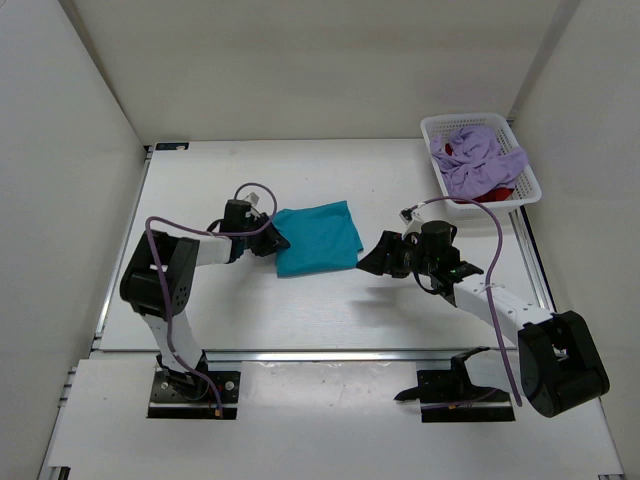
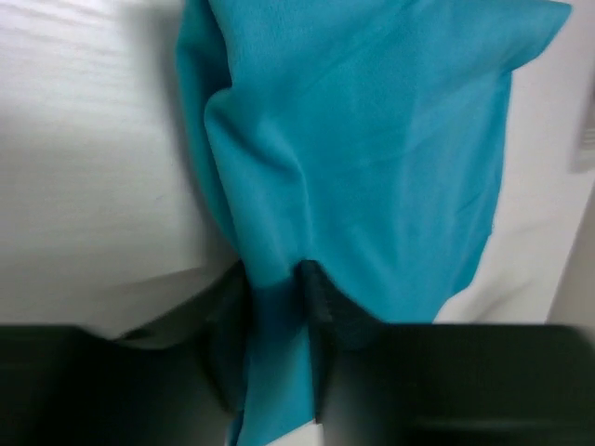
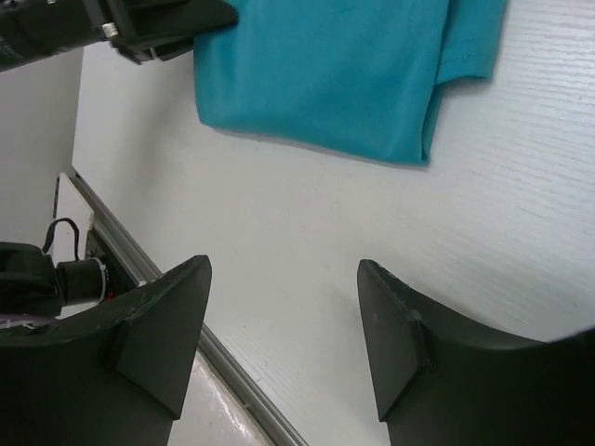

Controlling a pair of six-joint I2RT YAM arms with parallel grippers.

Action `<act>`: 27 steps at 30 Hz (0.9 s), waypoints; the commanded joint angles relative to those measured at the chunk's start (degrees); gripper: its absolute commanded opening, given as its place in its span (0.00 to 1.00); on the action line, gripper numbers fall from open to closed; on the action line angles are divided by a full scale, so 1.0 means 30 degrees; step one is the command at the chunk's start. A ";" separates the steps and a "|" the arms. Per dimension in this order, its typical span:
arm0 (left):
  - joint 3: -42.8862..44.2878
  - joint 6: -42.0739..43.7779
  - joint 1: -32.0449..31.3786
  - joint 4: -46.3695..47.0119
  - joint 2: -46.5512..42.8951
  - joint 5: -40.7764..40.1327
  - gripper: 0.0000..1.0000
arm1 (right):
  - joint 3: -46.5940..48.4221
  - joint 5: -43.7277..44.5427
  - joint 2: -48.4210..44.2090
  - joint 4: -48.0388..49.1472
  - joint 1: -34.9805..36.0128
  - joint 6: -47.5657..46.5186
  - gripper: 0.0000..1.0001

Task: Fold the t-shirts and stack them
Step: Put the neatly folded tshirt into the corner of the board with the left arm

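A teal t-shirt (image 1: 315, 238) lies folded on the white table, in the middle. My left gripper (image 1: 275, 240) is at its left edge, and in the left wrist view a fold of the teal t-shirt (image 2: 372, 139) is pinched between the dark fingers of the gripper (image 2: 274, 269). My right gripper (image 1: 372, 262) hangs just right of the shirt, jaws apart. In the right wrist view the gripper (image 3: 284, 265) has only bare table between its fingers, with the teal t-shirt (image 3: 325, 65) beyond them. A lavender t-shirt (image 1: 480, 160) lies crumpled on a red t-shirt (image 1: 498, 192).
Both of those shirts sit in the white mesh basket (image 1: 470, 120) at the table's far right corner. A metal rail (image 1: 330, 354) runs along the near table edge. White walls close in the left, back and right sides. The left arm (image 3: 139, 23) shows in the right wrist view.
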 commanded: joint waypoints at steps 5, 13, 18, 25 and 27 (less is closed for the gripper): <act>0.4008 -0.1356 -0.2356 0.0247 0.2934 -0.0295 0.12 | -0.0469 -0.0374 -0.0044 0.2361 -0.0035 0.0296 0.62; 0.8937 -0.1857 0.1914 -0.1098 0.4136 -0.0125 0.00 | -0.1058 -0.0929 -0.0189 0.2390 -0.0767 0.0122 0.62; 0.8797 -0.2527 0.7618 -0.0376 0.3495 0.0577 0.00 | -0.0706 -0.1572 0.0775 0.2507 -0.0826 0.0090 0.62; 0.7504 -0.3875 1.2138 0.1413 0.4571 0.0577 0.04 | -0.0411 -0.2336 0.2124 0.2945 0.0023 -0.0055 0.62; 0.7797 -0.4226 1.2435 0.1738 0.5364 0.0607 0.10 | -0.0354 -0.2422 0.2272 0.2946 0.0490 0.0033 0.61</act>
